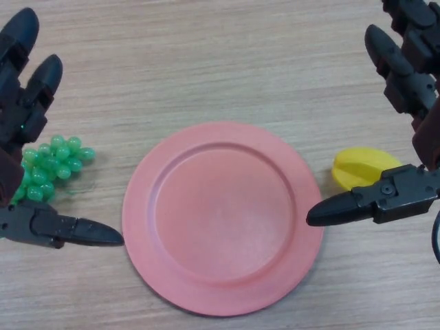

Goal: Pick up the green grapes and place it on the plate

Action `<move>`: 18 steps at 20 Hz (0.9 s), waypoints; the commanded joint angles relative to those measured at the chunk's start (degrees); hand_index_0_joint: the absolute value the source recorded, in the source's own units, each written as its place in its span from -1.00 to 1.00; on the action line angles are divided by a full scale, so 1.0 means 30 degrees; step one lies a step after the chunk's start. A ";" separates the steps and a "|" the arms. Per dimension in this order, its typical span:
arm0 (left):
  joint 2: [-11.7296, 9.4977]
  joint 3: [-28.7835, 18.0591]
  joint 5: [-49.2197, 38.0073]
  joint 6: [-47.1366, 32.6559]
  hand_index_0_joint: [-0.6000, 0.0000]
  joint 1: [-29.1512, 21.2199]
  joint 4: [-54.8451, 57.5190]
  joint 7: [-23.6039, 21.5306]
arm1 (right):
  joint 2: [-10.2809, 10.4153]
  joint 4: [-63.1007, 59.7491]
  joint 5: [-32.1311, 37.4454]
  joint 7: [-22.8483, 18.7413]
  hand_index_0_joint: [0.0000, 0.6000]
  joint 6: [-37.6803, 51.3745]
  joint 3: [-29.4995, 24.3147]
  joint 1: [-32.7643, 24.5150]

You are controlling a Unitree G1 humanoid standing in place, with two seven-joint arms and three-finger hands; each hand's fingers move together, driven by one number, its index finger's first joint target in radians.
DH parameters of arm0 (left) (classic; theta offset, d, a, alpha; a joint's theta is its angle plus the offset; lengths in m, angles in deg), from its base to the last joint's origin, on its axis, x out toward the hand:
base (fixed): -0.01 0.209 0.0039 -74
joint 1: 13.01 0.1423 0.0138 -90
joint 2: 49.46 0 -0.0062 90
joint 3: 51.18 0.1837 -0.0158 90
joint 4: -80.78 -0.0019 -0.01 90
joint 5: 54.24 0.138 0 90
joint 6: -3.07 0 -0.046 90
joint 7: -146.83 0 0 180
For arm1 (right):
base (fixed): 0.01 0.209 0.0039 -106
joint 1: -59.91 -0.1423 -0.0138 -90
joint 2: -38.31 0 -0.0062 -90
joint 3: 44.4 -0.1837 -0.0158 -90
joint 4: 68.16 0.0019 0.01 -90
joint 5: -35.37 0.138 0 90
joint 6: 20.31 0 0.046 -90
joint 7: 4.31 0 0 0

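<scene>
My left hand [27, 130] hangs open over the green grapes [51, 165], which lie on the table [206, 62] left of the plate [223, 216], ready to grasp. My right hand [405, 137] waits open.

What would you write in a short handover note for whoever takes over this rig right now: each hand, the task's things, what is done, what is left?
Left hand: open, over the green grapes at the table's left, not gripping them.
Right hand: open, idle at the right, above a yellow object.
Plate: pink, centre of the table, nothing on it.
Done: nothing visible; grapes lie on the table beside the plate.
Left: close the left hand on the grapes, lift, set them on the plate.
</scene>
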 commanded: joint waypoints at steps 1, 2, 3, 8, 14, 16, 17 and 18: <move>-0.1478 -0.2519 0.1990 -0.3595 1.00 -0.0907 -0.1192 -0.0338 | -0.0288 0.1158 -0.0099 -0.0182 -1.00 0.2031 -0.0784 -0.0365; -0.1745 -0.2939 0.2118 -0.3759 1.00 -0.1043 -0.1705 -0.0390 | -0.0220 0.1166 -0.0097 -0.0217 -1.00 0.2163 -0.0763 -0.0241; -0.2160 -0.3404 0.2678 -0.4462 1.00 -0.1129 -0.2779 -0.0392 | -0.0143 0.1175 -0.0066 -0.0271 -1.00 0.2307 -0.0742 -0.0091; -0.3656 -0.3340 0.5299 -0.6955 1.00 -0.1849 -0.8672 -0.0366 | -0.0237 0.1575 0.0094 -0.0529 -1.00 0.2212 -0.0678 0.0142; -0.5507 -0.1092 1.0882 -1.0405 1.00 -0.3629 -1.5161 -0.2342 | -0.0759 0.1610 0.1310 -0.1259 -1.00 0.2708 -0.1023 0.0665; -0.5787 -0.0330 1.2812 -1.1475 1.00 -0.4173 -1.7175 -0.3118 | -0.1024 0.1611 0.1568 -0.1470 -1.00 0.2865 -0.1100 0.0836; -0.5781 0.0089 1.3322 -1.1753 1.00 -0.4562 -1.8162 -0.3515 | -0.1158 0.1611 0.1667 -0.1545 -1.00 0.2944 -0.1150 0.0894; -0.5866 0.0407 1.3789 -1.1928 1.00 -0.4697 -1.8645 -0.3613 | -0.1190 0.1611 0.1802 -0.1553 -1.00 0.2955 -0.1260 0.0915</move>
